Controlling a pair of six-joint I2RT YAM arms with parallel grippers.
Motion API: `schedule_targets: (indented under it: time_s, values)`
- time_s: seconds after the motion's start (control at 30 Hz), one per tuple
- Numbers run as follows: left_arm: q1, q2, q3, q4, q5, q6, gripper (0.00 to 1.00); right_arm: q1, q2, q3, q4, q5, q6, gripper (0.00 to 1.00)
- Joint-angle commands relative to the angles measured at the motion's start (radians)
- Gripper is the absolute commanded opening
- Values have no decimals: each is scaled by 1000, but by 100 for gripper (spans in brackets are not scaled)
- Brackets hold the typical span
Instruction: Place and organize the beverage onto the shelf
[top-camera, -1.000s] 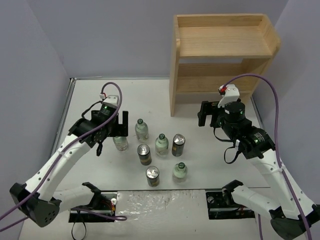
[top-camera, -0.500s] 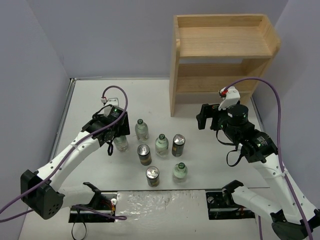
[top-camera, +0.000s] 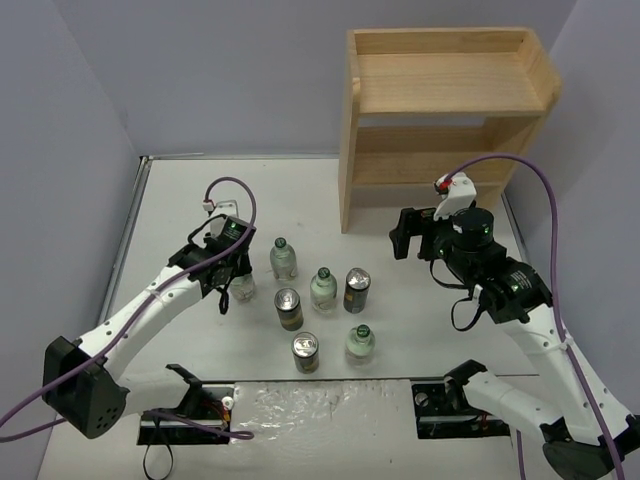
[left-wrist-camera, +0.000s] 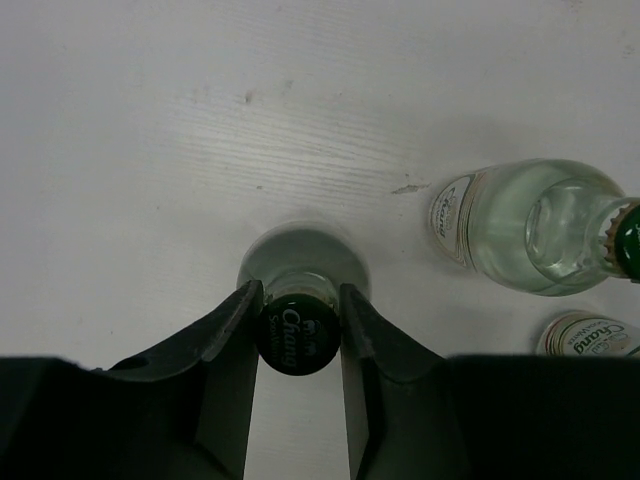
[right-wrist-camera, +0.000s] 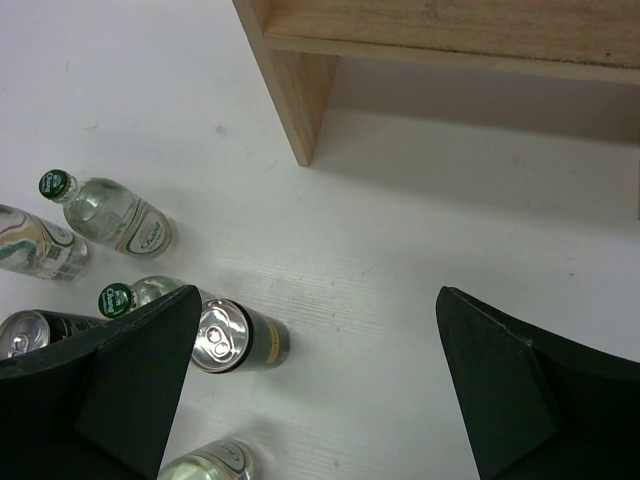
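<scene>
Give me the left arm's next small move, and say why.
Probably lift straight up. The left gripper looks closed on the dark cap of the clear glass bottle, which stands on the white table; another clear bottle stands close beside it, so a sideways pull might knock it.

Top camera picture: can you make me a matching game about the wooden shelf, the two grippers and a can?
Things:
1. light wooden two-tier shelf
2. left gripper
3. right gripper
4. slim dark can with silver top

States:
A. open, holding nothing
B. standing on the white table
C. both tiers bare
D. closed on the dark cap of a clear bottle

Pairs: 1-C, 2-D, 3-A, 4-B.
</scene>
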Motion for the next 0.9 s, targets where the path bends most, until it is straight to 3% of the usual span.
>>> schedule_targets:
  time_s: [0.0, 0.17, 0.27, 0.37, 0.43, 0.53, 0.6, 0.7, 0.87]
  values:
    - [-2, -33, 23, -46, -19, 0, 2, 6, 11, 1, 37, -16, -5, 100]
    - [-15, -121, 95, -134, -56, 59, 2, 6, 25, -13, 75, -69, 2, 100]
    - [-17, -153, 174, -201, -37, 99, 2, 6, 33, -42, 146, -201, 2, 100]
    - [-23, -177, 257, -270, -5, 133, 3, 10, 39, -63, 256, -406, 8, 100]
    - [-28, -197, 293, -316, 18, 156, 3, 21, 40, -95, 380, -587, 44, 100]
    - [-31, -214, 368, -374, 79, 191, 2, 90, 55, -148, 618, -727, 106, 99]
    - [-32, -214, 440, -405, 121, 214, 3, 190, 69, -154, 710, -708, 99, 99]
    - [-32, -201, 567, -467, 185, 262, 2, 370, 124, -131, 720, -571, -22, 97]
    - [-35, -139, 760, -563, 243, 342, 2, 538, 267, -80, 804, -369, -152, 91]
